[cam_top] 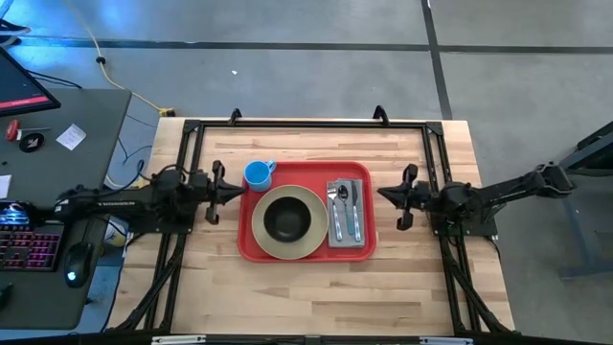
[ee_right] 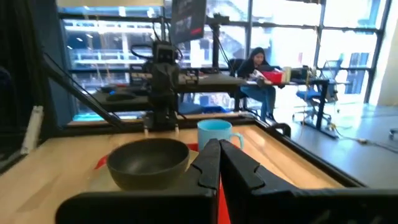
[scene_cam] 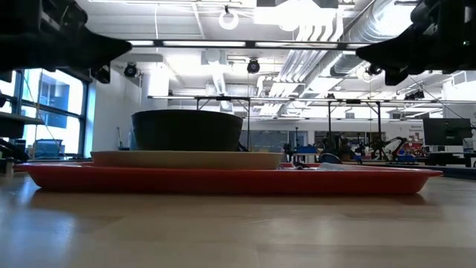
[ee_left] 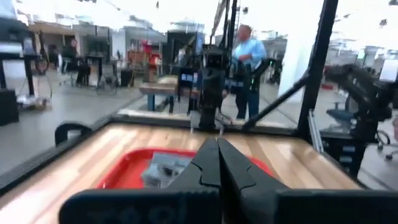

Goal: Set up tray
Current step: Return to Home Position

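Light wood planks make up the table, and the red tray lies flat near the middle of it. Its long side runs from one arm across to the other. On the tray sits a cream plate with a dark bowl on it. A blue mug stands in the tray's top left corner as the high view shows it, just beside the plate. A grey napkin with shiny cutlery on top lies along the right end. The left gripper points at the tray's left short end, with its tip right at the rim near the mug. The right gripper points at the right short end, just beside the rim by the napkin. So the tray lies between the two, and each is about as near as the other. The low view shows both arms up in the air, above the tray and not touching it. Each wrist view shows that arm's two fingers pressed together with nothing between them, so both grippers are closed and hold nothing. The tray looks all set. I think what is left is for the arms to go back to rest. For that, each should pull straight away from the tray toward its own side, and the left one should take care not to bump the mug.
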Tool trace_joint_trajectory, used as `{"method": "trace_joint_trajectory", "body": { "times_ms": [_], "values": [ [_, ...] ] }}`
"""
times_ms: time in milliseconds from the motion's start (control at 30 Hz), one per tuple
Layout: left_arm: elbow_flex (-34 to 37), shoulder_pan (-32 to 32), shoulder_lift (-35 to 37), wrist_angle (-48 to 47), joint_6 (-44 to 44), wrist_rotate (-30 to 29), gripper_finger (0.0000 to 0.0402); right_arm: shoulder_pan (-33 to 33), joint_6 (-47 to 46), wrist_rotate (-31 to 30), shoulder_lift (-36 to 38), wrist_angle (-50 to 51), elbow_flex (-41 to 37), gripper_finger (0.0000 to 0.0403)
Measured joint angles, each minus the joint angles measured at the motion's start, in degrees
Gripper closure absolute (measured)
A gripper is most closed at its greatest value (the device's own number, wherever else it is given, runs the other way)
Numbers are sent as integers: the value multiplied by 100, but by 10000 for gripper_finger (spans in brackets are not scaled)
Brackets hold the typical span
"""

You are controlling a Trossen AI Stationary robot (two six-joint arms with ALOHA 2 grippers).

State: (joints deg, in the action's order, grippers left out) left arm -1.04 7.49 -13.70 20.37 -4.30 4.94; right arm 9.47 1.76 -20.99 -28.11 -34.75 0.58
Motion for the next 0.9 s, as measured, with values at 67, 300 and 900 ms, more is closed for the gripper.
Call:
{"method": "trace_joint_trajectory", "body": {
  "times_ms": [67, 300, 900],
  "values": [
    [0, 0, 185, -101, 14, 83, 381, 0, 59, 93, 164, 110, 0, 402],
    [20, 0, 490, -499, -44, 246, 360, 0, 224, 169, 640, 748, 0, 402],
    [37, 0, 484, -864, 88, 263, 381, 0, 77, -248, 2488, 2389, -4, 401]
  ]
}}
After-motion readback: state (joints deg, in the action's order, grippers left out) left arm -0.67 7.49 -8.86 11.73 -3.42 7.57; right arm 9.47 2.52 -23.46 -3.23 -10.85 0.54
